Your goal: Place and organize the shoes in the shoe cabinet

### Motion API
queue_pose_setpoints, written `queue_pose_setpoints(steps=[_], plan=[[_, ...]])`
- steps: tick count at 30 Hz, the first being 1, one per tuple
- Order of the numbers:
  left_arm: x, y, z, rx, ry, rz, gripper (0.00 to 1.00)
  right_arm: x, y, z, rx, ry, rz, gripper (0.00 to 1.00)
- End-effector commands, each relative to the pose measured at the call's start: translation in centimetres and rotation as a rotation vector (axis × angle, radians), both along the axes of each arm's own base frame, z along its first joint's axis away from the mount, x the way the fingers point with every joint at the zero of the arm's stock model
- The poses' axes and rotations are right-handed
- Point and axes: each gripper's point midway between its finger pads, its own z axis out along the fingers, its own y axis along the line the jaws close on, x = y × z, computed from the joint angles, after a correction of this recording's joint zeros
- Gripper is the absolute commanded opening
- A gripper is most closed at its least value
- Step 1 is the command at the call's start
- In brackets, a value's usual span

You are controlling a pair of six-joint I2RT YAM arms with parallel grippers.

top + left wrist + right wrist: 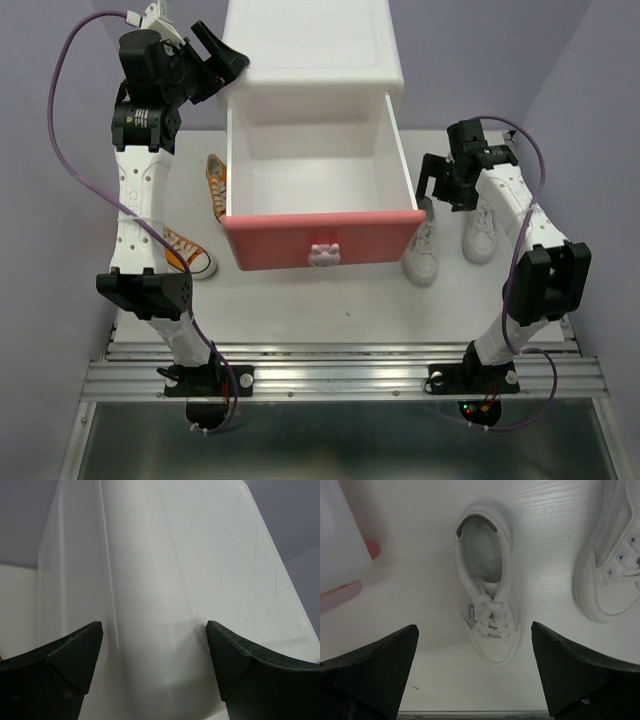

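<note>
near orange shoe (pixel 188 252): lay on the table (pixel 350 310) left of the shoe cabinet (pixel 312 60), just off the front left corner of its drawer (pixel 320 240).
drawer: stood pulled out from the shoe cabinet toward the arms, pink front carrying a white bunny knob (pixel 324 255).
inner white shoe (pixel 422 250): sat just right of the drawer's front corner.
outer white shoe (pixel 482 230): sat beside it, farther from the shoe cabinet.
right gripper (pixel 440 190): hovered over the inner white shoe, spread wide, holding nothing.
right wrist view only: looked straight down into the inner white shoe; showed a small lace tag (pixel 471 612) with writing too small to read, and a pink foot (pixel 371 549) of the shoe cabinet at the left.
far orange shoe (pixel 217 183): lay along the drawer's left side, partly hidden by it.
left gripper (pixel 215 60): hung at the shoe cabinet's upper left corner, spread wide; contact could not be told.
left wrist view only: showed glossy white cabinet wall between the dark fingers (pixel 75 655).
</note>
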Motion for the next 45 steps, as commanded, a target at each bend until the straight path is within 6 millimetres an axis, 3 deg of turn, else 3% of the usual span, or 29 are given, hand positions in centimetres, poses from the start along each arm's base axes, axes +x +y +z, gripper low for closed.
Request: queue_pose_setpoints(steps=[1,5,10,19,27,32,33,34,36,39,44,45], plan=[[-0.2,1.3,-8.2,0.104,0.259,0.028,0.94,0.7,1.0,-2.1,0.033,0.011,0.104,1.00],[-0.3,1.5,-8.4,0.108,0.268,0.036,0.94,1.0,0.7,-3.4,0.008,0.026,0.112,1.00],[-0.6,1.7,-8.9,0.112,0.279,0.046,0.94,0.1,1.0,-6.4,0.013,0.106,0.162,1.00],[-0.3,1.7,-9.8,0.111,0.301,0.051,0.94,0.3,1.5,-8.8,0.032,0.144,0.172,0.96],[0.0,1.8,-9.9,0.116,0.297,0.057,0.94,0.7,1.5,-10.4,0.029,0.179,0.171,0.71],[0.1,2.1,-10.3,0.123,0.306,0.071,0.94,-0.3,1.6,-11.5,0.038,0.223,0.188,0.63],[0.1,2.1,-10.4,0.124,0.310,0.071,0.94,-0.4,1.4,-11.6,0.028,0.226,0.184,0.53],[0.1,2.1,-10.3,0.122,0.308,0.073,0.94,-0.5,1.0,-11.4,0.010,0.218,0.170,0.39],[0.1,2.1,-10.2,0.122,0.305,0.073,0.94,-0.2,0.7,-11.0,-0.007,0.192,0.159,0.21],[0.1,2.1,-10.2,0.123,0.303,0.074,0.94,0.7,0.5,-9.0,-0.015,0.133,0.140,0.01],[0.0,2.1,-10.3,0.120,0.309,0.075,0.94,2.6,-0.2,-3.4,-0.026,-0.025,0.039,0.01],[0.1,2.1,-10.3,0.120,0.307,0.075,0.94,3.2,-0.6,-0.9,-0.037,-0.093,0.009,0.01]])
